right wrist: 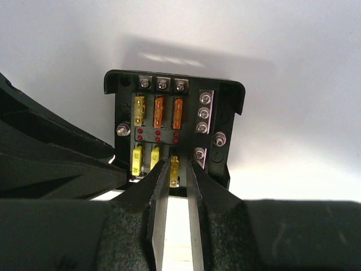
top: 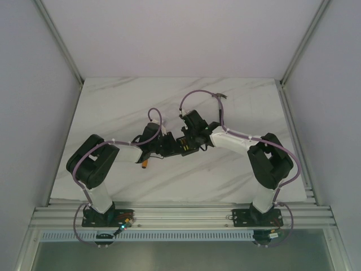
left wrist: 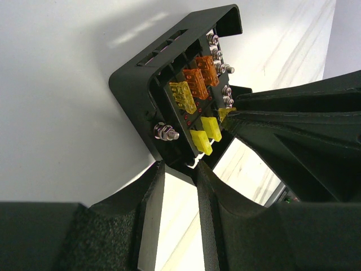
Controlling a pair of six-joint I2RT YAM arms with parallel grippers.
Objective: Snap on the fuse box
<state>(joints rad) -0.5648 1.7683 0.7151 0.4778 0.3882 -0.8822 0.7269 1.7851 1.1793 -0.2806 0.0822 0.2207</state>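
Note:
The fuse box [top: 185, 144] is a black square box resting on the table between both arms, with no lid on it. Its open face shows yellow and orange fuses in two rows [right wrist: 157, 110]. My left gripper [left wrist: 180, 169] is shut on the box's lower edge [left wrist: 169, 90]. In the top view the left gripper [top: 172, 145] sits just left of the box. My right gripper [right wrist: 179, 166] is shut on a small yellow fuse [right wrist: 175, 168] at the third slot of the lower row. The fuse also shows at the right fingertips in the left wrist view [left wrist: 224, 113]. The clear lid is out of view.
A small orange piece [top: 145, 164] lies on the white marble table [top: 237, 101] near my left arm. Metal frame rails run along the table's sides and near edge [top: 180, 217].

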